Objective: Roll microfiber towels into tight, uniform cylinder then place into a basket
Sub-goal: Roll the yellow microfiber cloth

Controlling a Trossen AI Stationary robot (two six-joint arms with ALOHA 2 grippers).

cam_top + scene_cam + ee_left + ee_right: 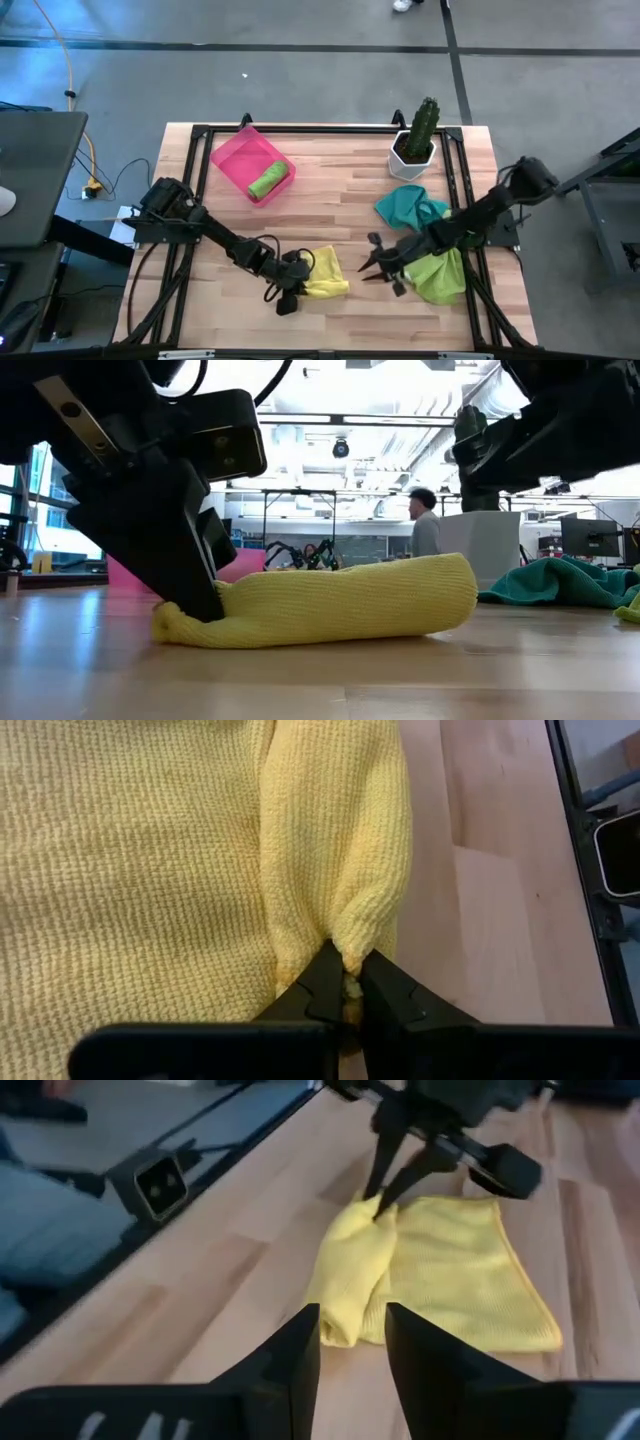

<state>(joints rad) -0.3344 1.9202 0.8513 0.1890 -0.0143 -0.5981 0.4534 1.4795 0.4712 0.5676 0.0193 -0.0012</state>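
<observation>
Yellow microfiber towel [325, 272]: waffle-knit cloth, partly rolled, one edge curled into a soft tube, the rest lying flat. Lies on the pale wood-plank surface [340, 200] near its front edge, about midway along. The left wrist view shows the knit grain and the rolled fold; the low view shows the roll as a plump, rounded cylinder.

Left gripper [290, 292]: jaws together, clamped on the end of the yellow roll, seen pinching cloth in the left wrist view.

Right gripper [385, 268]: over the front of the surface, just beside the yellow towel and apart from it; jaws apart, nothing between them, as the right wrist view shows.

Pink basket [235, 160]: shallow rectangular plastic tray, near the far left corner, set at an angle. Holds one rolled lime green towel [268, 181], shown only in the high view.

Teal towel [410, 207]: crumpled, towards the right edge.

Loose lime green towel [442, 275]: bunched, near the front right, under the right arm.

Potted cactus [420, 135]: white pot, far right.
</observation>
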